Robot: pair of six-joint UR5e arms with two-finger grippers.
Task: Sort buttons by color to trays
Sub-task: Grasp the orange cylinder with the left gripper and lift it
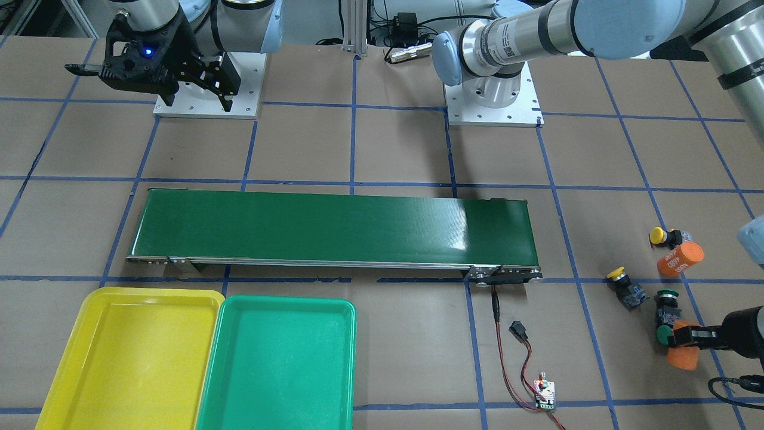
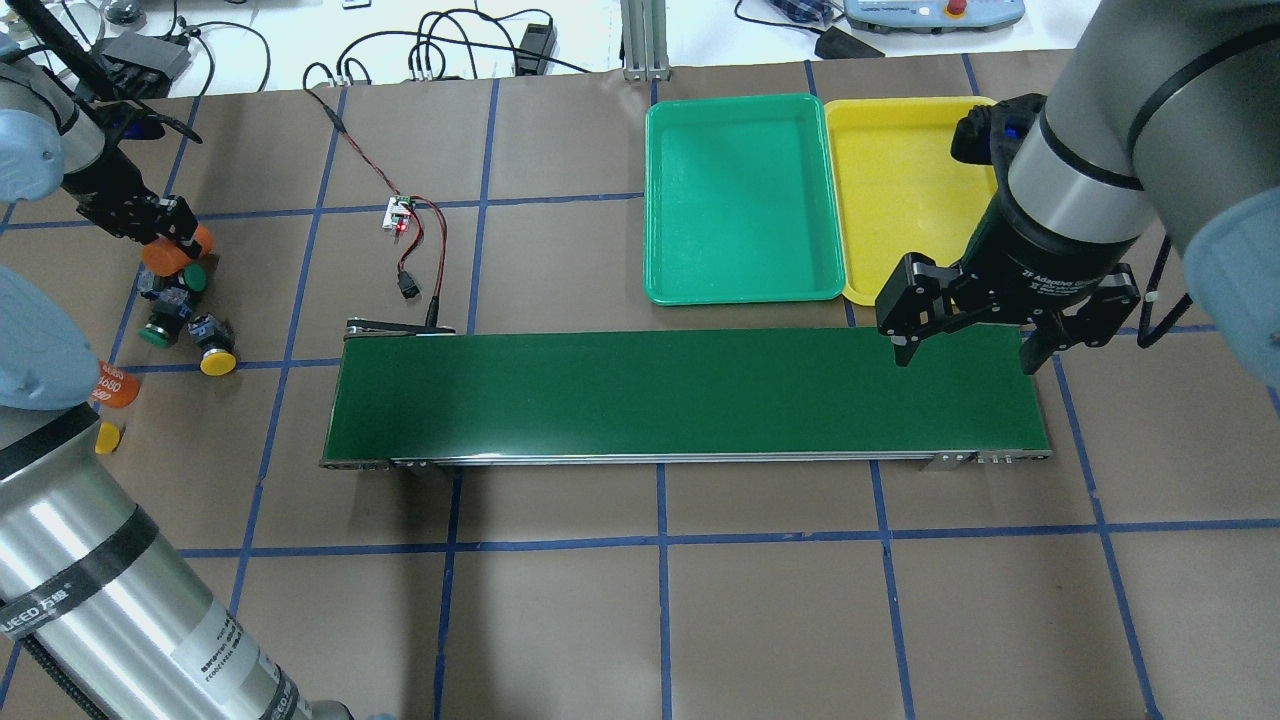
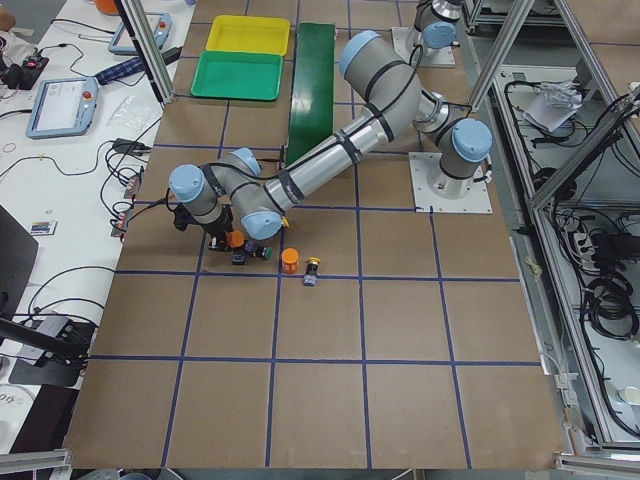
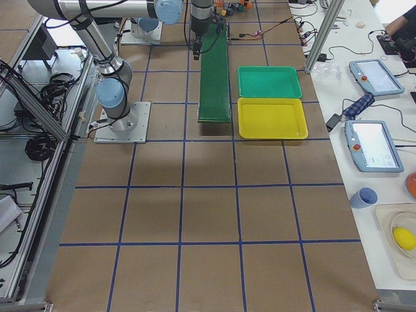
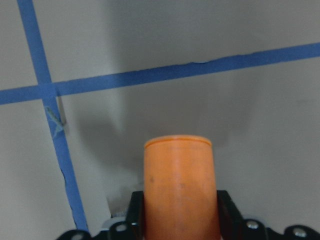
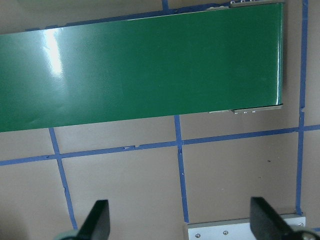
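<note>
Overhead exterior: shows the buttons at the bench's left end, left hand clamped on an orange cylinder beside them, right hand spread open; suggests light, rigid pieces best pinched across the body.

Overhead and front cameras look down from opposite sides, sharing the belt; left-wrist view seems closest.
</note>
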